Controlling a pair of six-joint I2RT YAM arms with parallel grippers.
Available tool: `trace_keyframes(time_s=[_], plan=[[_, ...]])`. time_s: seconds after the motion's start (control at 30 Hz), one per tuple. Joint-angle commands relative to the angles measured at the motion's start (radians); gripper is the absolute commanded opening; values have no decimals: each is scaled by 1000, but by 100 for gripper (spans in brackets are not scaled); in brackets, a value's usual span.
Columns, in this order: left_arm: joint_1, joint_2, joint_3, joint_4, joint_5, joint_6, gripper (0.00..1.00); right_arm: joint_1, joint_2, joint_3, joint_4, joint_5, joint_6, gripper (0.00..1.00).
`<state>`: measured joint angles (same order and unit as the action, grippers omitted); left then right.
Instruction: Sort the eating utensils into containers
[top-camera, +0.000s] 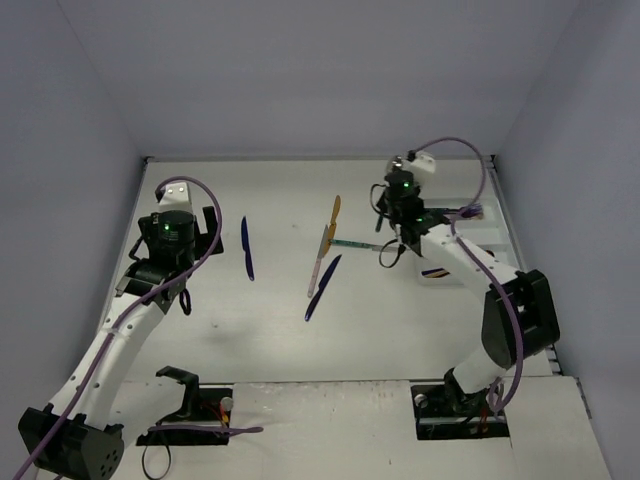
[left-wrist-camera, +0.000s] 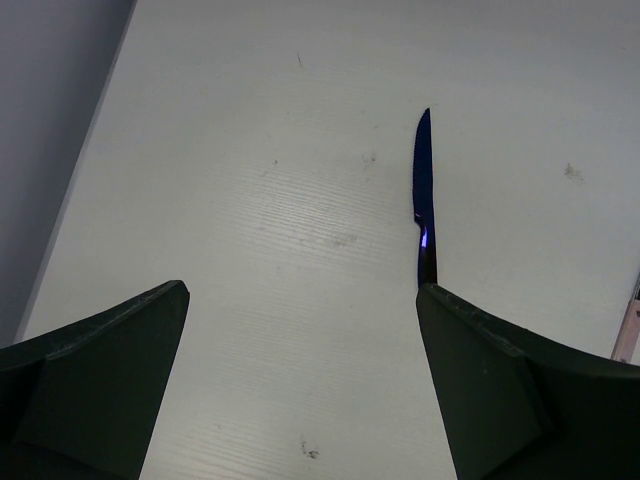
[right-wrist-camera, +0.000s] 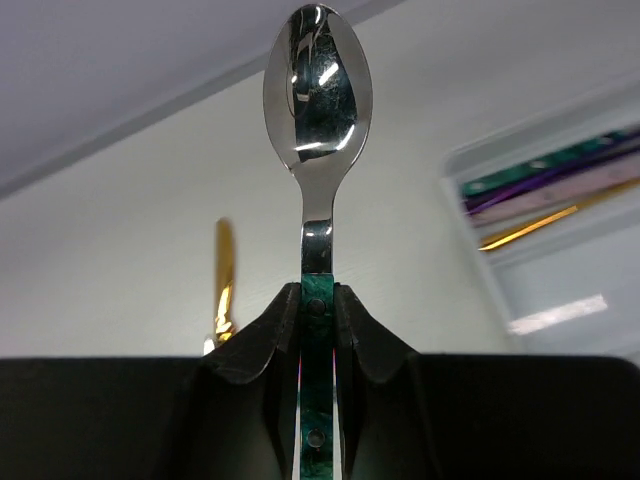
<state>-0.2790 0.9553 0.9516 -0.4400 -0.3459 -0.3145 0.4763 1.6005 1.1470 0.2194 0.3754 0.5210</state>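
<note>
**A:** Right claw (right-wrist-camera: 318, 300) is clenched tight on a spoon (right-wrist-camera: 318, 90). The teal handle is pinched between the fingers and the silver bowl sticks out ahead.

**B:** From overhead, that spoon (top-camera: 352, 245) points from the claw toward the back of the table (top-camera: 280, 340). The white tray (top-camera: 497, 232) sits just beyond the right arm and is partly hidden by it.

**A:** The right wrist camera catches the tray (right-wrist-camera: 520, 262) off to the side. Teal, purple and gold handles are lying in it, but which compartment each is in, I can't tell.

**B:** Left claw (left-wrist-camera: 302, 290) is released, jaws spread wide above the tabletop. A dark blue knife (left-wrist-camera: 424, 195) lies flat ahead, its near end hidden behind the right-hand finger (left-wrist-camera: 500, 380).

**A:** Overhead, that knife (top-camera: 247, 248) lies alone, just beside the left arm's wrist.

**B:** Mid-table there's a loose cluster. A gold utensil (top-camera: 336, 212) is farthest back, then a pinkish-gold one (top-camera: 320, 258), and a dark blue piece (top-camera: 322, 288) is nearest.
</note>
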Motion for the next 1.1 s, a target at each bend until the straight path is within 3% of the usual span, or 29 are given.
trace_keyframes(time_s=[0.0,0.23,0.53,0.8,1.07], plan=[[9,2,12,47,7,-5,97,-215,-135,-183,15,71,205,0],[9,7,13,47,12,-6,97,-454,-201,-333,15,45,370,0],[9,14,14,48,18,-6,98,-566,-118,-365,15,35,500,1],[8,18,14,46,17,-8,97,-566,-86,-345,15,-60,469,29],[9,19,15,47,21,-8,98,-471,-234,-349,8,-40,287,52]])
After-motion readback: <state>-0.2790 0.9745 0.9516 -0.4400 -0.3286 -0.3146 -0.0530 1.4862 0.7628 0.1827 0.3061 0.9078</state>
